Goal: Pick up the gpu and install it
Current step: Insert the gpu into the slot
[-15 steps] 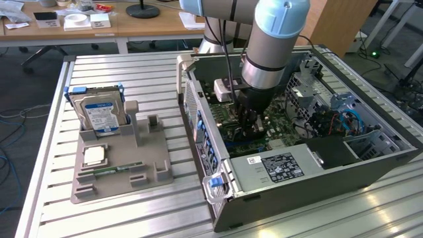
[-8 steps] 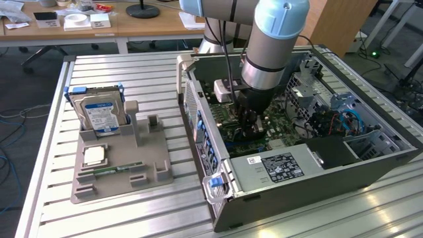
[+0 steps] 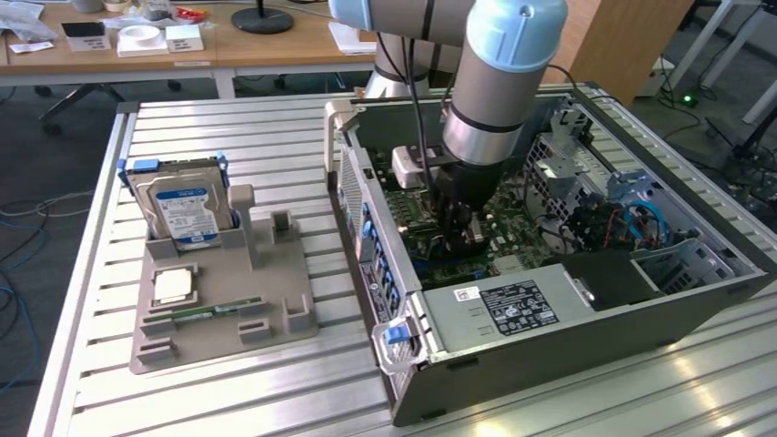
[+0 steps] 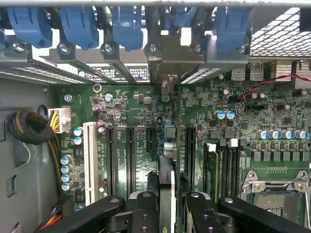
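fingers (image 4: 165, 204): clamped on the gpu, one on each flat face, card edge-on between them
gpu (image 4: 165, 182): held upright on its thin edge, straight below the wrist, down inside the open pc case over the motherboard
gpu in exterior view (image 3: 465, 238): dark sliver under the gripper, mostly hidden by the arm
long axis: runs away from the wrist toward the bracket wall, parallel with the expansion slots
key relation: lower edge sits in the lane between the black slots (image 4: 130, 158) on one side and the next slot (image 4: 190, 155) on the other; looks lined up with the short slot and connector (image 4: 168, 131) just ahead, seating cannot be judged
contact: cannot tell whether the card edge touches the board or hangs just above it
motherboard (image 4: 243, 104): green, bare under the card, white slot (image 4: 89, 162) off to one side, memory slots (image 4: 221, 165) and cpu socket (image 4: 279, 191) to the other
bracket wall (image 4: 160, 60): far end of the card's line, row of blue retainer clips (image 4: 127, 24) above it
pc case (image 3: 631, 319): lying open on the worktop (image 3: 243, 382), arm (image 3: 498, 82) reaching down into it
parts tray (image 3: 218, 309): on the exterior view's left, well apart from the case, hard drive (image 3: 182, 211) standing in it, memory stick (image 3: 206, 312) upright on its long edge
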`<state>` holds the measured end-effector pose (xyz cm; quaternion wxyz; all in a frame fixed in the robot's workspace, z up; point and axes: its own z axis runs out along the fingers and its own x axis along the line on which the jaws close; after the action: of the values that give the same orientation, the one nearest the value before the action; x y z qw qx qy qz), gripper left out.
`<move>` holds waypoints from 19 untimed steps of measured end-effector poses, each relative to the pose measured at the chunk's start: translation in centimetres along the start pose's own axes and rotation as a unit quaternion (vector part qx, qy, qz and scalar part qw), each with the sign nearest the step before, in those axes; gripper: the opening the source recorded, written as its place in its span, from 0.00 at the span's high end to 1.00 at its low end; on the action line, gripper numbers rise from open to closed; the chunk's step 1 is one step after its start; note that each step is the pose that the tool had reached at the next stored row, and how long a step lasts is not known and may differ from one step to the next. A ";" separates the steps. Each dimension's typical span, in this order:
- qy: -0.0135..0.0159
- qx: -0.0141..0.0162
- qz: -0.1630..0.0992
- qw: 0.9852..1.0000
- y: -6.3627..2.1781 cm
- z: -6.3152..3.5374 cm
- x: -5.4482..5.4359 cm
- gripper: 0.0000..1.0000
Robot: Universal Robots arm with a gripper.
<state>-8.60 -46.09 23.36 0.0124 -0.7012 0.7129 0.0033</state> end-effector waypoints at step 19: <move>0.000 0.000 0.000 1.000 0.07 0.05 0.0 0.62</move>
<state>-8.66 -46.09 23.30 0.0124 -0.7011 0.7129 0.0034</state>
